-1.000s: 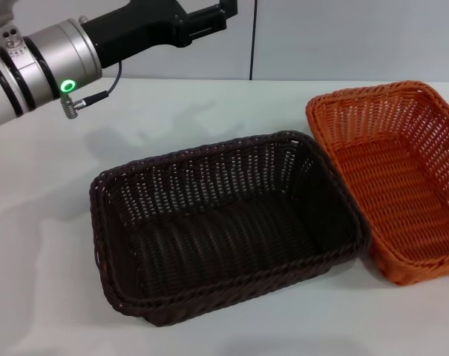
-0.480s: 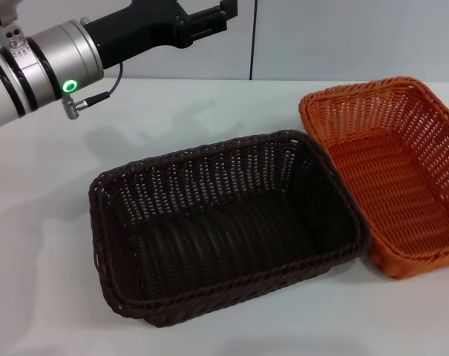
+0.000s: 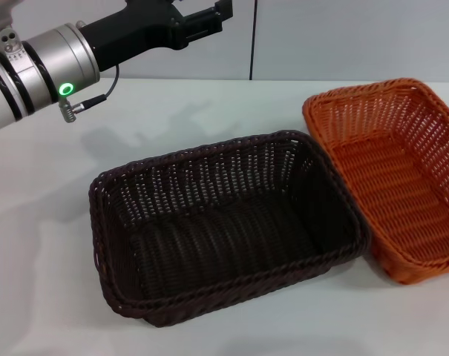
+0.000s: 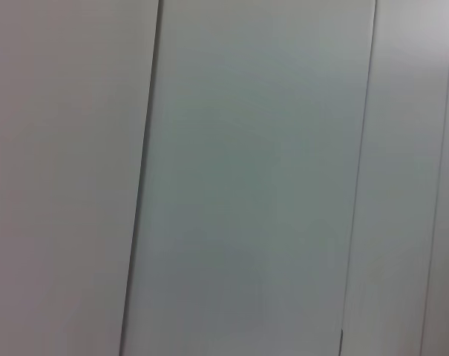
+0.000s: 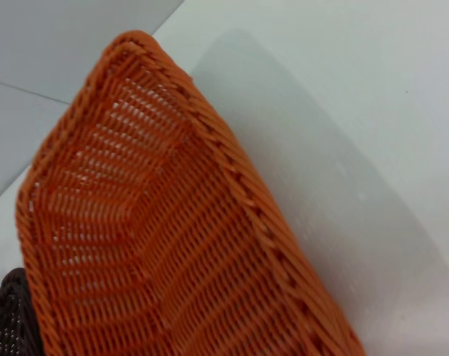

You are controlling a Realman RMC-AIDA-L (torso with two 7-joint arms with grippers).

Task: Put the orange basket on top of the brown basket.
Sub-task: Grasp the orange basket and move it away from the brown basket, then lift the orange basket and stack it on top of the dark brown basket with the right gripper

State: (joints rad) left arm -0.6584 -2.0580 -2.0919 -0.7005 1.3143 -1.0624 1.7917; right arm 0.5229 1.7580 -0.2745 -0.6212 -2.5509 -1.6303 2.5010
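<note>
The orange basket (image 3: 391, 174), a rectangular tray of bright open-weave wicker with sloping sides and a braided rim, sits at the right of the white tabletop (image 3: 53, 245); its near-left rim touches or overlaps the right end of the brown basket (image 3: 224, 226); whether it is lifted off the surface cannot be told. The brown basket, almost black, of the same woven build and braided rim, lies at centre on the smooth matte tabletop. The right wrist view shows the orange basket's corner (image 5: 165, 222) close up, ribs and slots distinct; the right claw itself is not seen. The left claw (image 3: 209, 18), black, hangs high at far left; its opening cannot be told.
</note>
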